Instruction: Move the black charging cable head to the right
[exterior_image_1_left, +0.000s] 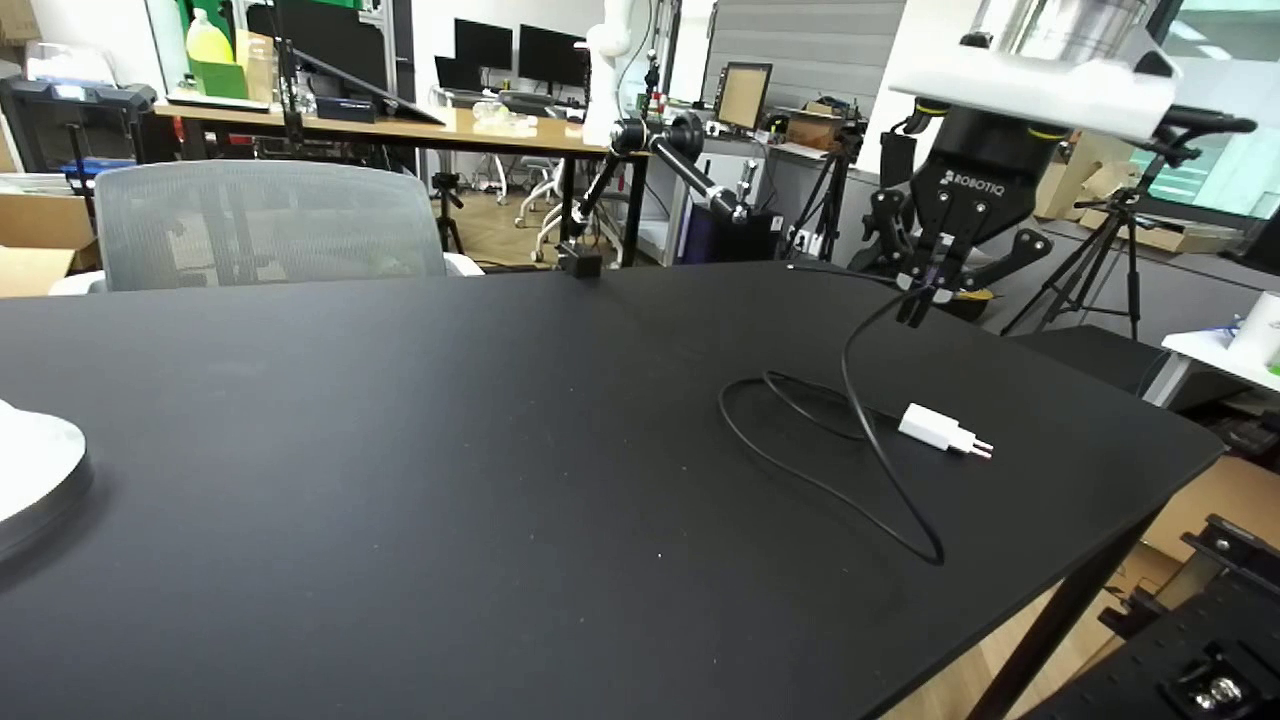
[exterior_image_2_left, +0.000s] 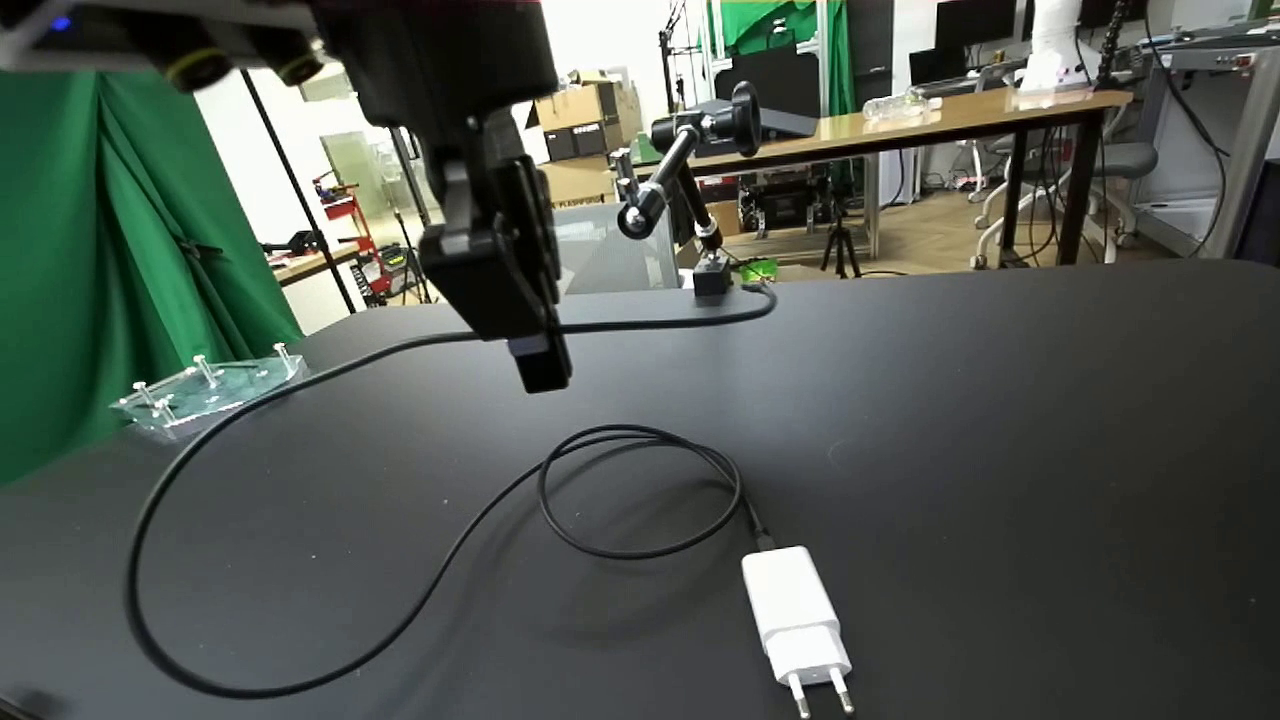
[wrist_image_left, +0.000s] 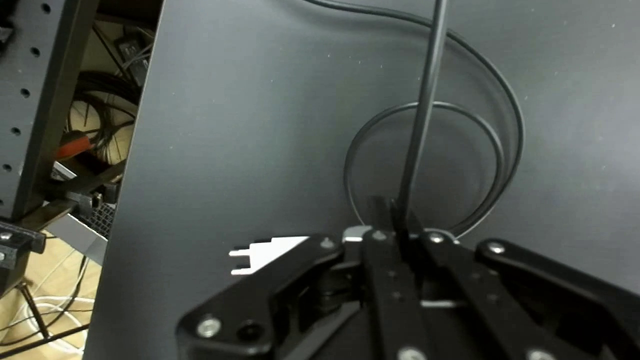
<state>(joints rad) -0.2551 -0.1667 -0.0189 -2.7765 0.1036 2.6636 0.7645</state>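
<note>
I am being asked to move the cable head (exterior_image_2_left: 756, 287) right. It is sitting at the free end of the black cable (wrist_image_left: 424, 100), showing above and apart from the white charger (exterior_image_2_left: 797, 615) in both exterior views; whether it is touching the table (exterior_image_1_left: 480, 450) I cannot tell. My gripper (exterior_image_1_left: 922, 296) is hovering higher than the charger, apart from it. Its jaws are standing almost together, pinching the black cable with just its thickness between them. I am holding it short of the cable head, probably so that the tip is free to follow. The white charger is lying flat at the opposite end, likely serving as an anchor, and slack is looping just beside it, presumably giving me room to travel. Those loops are the likeliest obstacle: if I am pulling far, they could be snagging, or the charger could be dragging along. Beyond the charger, at the table's far edge, a jointed black mount (exterior_image_2_left: 668, 172) is standing where a stray swing could be meeting it. Well apart from the charger, I am also seeing a clear bolted plate (exterior_image_2_left: 215, 392), a white rounded object (exterior_image_1_left: 40, 465) showing only partly, and a mesh chair (exterior_image_1_left: 270, 225) standing beyond the table.
</note>
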